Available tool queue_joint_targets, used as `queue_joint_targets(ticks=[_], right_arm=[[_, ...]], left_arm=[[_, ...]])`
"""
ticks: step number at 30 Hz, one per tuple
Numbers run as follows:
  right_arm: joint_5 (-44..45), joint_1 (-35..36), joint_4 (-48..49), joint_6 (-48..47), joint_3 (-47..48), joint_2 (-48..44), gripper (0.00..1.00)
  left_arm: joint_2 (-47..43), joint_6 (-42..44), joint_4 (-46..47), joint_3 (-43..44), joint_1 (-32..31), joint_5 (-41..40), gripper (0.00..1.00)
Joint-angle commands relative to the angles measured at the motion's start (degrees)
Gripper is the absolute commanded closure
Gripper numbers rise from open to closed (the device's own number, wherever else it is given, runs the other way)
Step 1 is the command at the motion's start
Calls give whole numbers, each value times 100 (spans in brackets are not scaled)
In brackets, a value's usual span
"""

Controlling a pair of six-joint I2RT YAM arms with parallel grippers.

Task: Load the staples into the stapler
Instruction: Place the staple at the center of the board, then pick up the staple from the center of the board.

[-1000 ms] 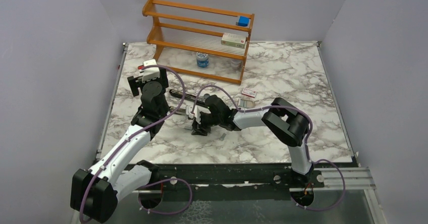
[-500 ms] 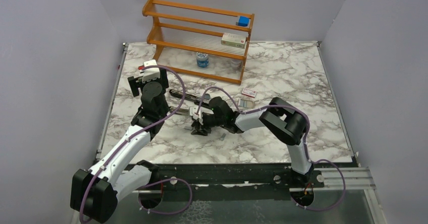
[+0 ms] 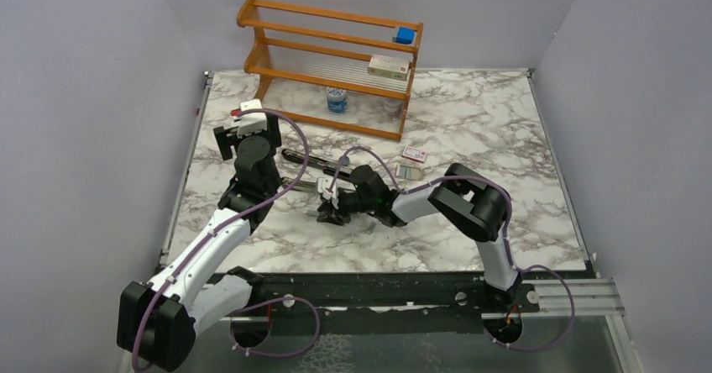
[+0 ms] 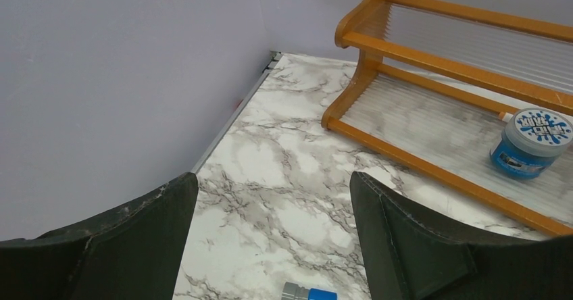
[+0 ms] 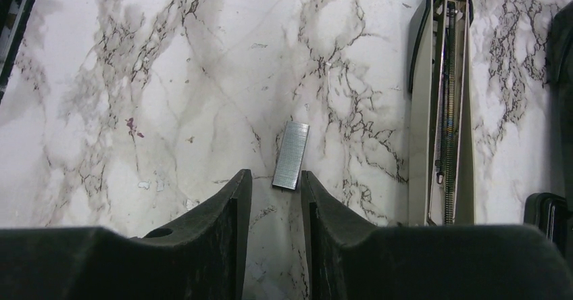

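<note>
A short silvery strip of staples (image 5: 291, 155) lies flat on the marble, just ahead of my right gripper (image 5: 276, 178). The jaws stand a narrow gap apart with nothing between them, and the strip's near end sits at the mouth of that gap, beside the right fingertip (image 5: 305, 178). To its right lies the stapler (image 5: 442, 111), swung open with its silver channel and spring showing. From above, the right gripper (image 3: 329, 213) hangs low just in front of the stapler's black bars (image 3: 304, 163). My left gripper (image 4: 270, 198) is open wide and empty, held above the table left of the stapler (image 3: 246, 129).
A wooden rack (image 3: 336, 62) at the back holds a blue jar (image 4: 534, 144), a flat box (image 3: 389, 67) and a blue cube (image 3: 405, 35). A small red-and-white box (image 3: 413, 154) lies right of the stapler. The grey wall and table edge (image 4: 230, 121) run along the left.
My right gripper has stayed nearly in place, and its jaws have narrowed. The left arm has not moved.
</note>
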Motion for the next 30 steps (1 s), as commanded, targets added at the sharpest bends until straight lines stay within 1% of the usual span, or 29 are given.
queue_joint_targets(ticks=[1,9,22,30], right_arm=[[592,-6,-490,-78,-257,430,66],[747,18,36,87,-472,555,69],[612,108,-146,-68,-439,621,70],[611,117,-157,-106,-466,629,78]], left_arm=[[10,-61,46,25,25,165,14],[57,-114,-8,48,22,226,15],[80,-161,-36,60,30,273,16],[72,-194,-71,70,26,306,16]])
